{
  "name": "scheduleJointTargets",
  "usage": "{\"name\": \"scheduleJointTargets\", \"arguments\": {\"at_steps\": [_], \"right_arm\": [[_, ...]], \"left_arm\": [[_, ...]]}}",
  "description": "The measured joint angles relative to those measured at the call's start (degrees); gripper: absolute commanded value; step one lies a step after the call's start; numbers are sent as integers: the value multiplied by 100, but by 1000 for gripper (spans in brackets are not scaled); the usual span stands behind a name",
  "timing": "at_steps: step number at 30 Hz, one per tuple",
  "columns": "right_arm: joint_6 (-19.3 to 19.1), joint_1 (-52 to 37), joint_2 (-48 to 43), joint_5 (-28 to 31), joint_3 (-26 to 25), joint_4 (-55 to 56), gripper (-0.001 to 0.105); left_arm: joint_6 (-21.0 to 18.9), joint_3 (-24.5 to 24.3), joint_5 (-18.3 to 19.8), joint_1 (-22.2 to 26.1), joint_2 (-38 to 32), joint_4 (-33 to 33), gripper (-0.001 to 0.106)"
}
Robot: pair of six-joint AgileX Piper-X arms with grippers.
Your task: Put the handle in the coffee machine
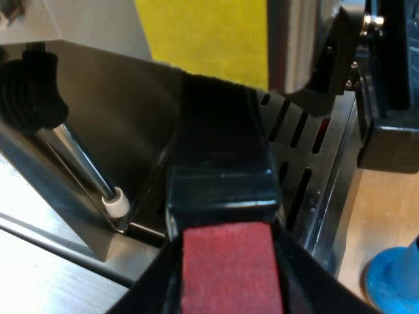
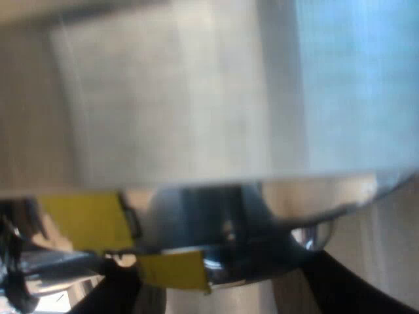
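The handle (image 1: 226,196) is a thick, glossy black bar with squared edges, ending in a matte red block with a slightly grainy face. The left gripper (image 1: 229,288) is closed on it, with one black finger (image 1: 147,294) pressed to each side of the red end. The bar reaches away from the gripper toward the front of the coffee machine (image 1: 124,118), just above the drip tray (image 1: 308,163). Its far end is lost in shadow, so I cannot tell whether it is seated.

The machine's panel is brushed steel, and the tray is steel cut with long narrow slots. Beside the handle hangs a thin polished steam wand (image 1: 78,163) with a ribbed black grip and a white tip. Beyond the tray a rounded blue tamper (image 1: 393,281) stands on the pale wooden counter (image 1: 383,203). A flat yellow patch (image 1: 203,33) shows above the handle.

The right gripper (image 2: 222,294) is close to a curved, shiny metal surface (image 2: 177,98) with yellow reflections. I cannot tell whether it is open or closed.
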Motion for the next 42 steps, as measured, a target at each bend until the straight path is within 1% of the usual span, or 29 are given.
{"name": "scheduleJointTargets", "arguments": {"at_steps": [6, 19, 20, 21, 22, 23, 24, 25, 26, 28, 34, 35, 38, 42], "right_arm": [[0, 0, 0, 0, 0, 0, 40], [0, 0, 0, 0, 0, 0, 40], [0, 0, 0, 0, 0, 0, 40], [0, 0, 0, 0, 0, 0, 40], [0, 0, 0, 0, 0, 0, 40], [0, 0, 0, 0, 0, 0, 40], [0, 0, 0, 0, 0, 0, 40], [0, 0, 0, 0, 0, 0, 40], [0, 0, 0, 0, 0, 0, 40], [0, 0, 0, 0, 0, 0, 40], [15, 0, 11, -11, 0, 0, 40], [-2, 0, 7, -11, 0, -17, 40], [-4, 0, 7, -11, -10, -15, 40], [-4, 0, 7, -11, -14, -15, 40]], "left_arm": [[-206, 0, 0, 0, 0, -49, 0], [-212, 0, 0, 0, 0, -48, 0], [-212, 0, 0, 0, 0, -48, 2], [-212, 0, 0, 0, 0, -48, 8], [-212, 0, 0, 0, 0, -48, 10], [-212, 0, 0, 0, 0, -48, 22], [-212, 0, 0, 0, 0, -48, 28], [-212, 0, 0, 0, 0, -48, 40], [-227, 0, 0, 0, 0, -59, 49], [-229, 0, 31, 0, 0, -59, 58], [-259, -10, 193, -22, -18, -196, 59], [-259, -32, 334, -40, -36, -254, 59], [-259, -83, 484, -76, -109, -363, 59], [-259, -101, 543, -74, -127, -370, 59]]}}
